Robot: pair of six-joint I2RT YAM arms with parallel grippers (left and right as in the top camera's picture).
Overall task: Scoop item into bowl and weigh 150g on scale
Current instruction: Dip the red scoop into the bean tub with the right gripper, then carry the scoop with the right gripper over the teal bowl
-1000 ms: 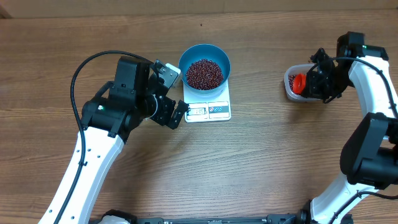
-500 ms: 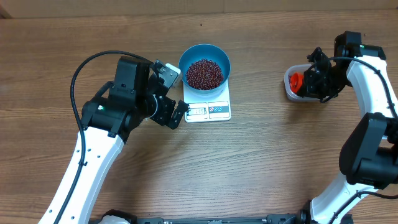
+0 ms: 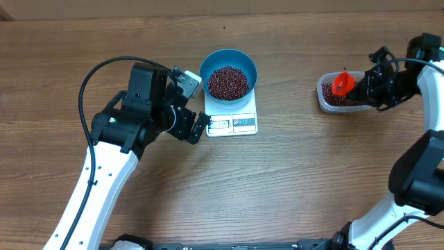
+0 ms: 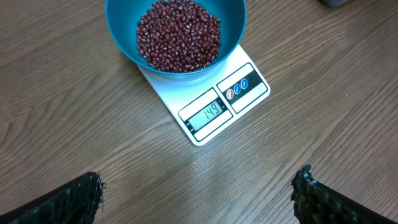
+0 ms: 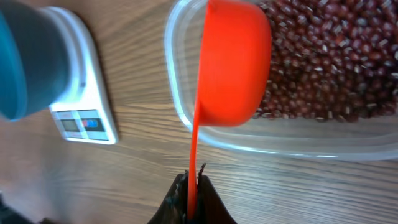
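**A:** What is the right end effector (image 5: pixel 191 186) doing?

**B:** Its jaws are clamped on the thin handle of an orange scoop (image 5: pixel 233 62). The cup is turned on its side above a clear tub (image 5: pixel 174 106) holding beans (image 5: pixel 311 68), near the right edge of the worktop (image 3: pixel 291 180). The arm reaches in from that edge.

**A:** And the left end effector (image 3: pixel 196 104)?

**B:** It is spread wide and gripping nothing. It hovers just beside the scale (image 4: pixel 249 87), apart from it, and its arm bends back toward the near-left corner.

**A:** Where is the weighed portion?

**B:** A heap (image 4: pixel 178 34) of beans fills the blue bowl (image 4: pixel 118 18), which sits on the scale by the middle of the far edge. The display (image 4: pixel 208 113) reads 149.

**A:** Is anything unclear?

**B:** The bowl covers the scale's far half. The scoop's inside faces away from the wrist camera, so I can't tell its contents. The right arm is cut off at the frame edge.
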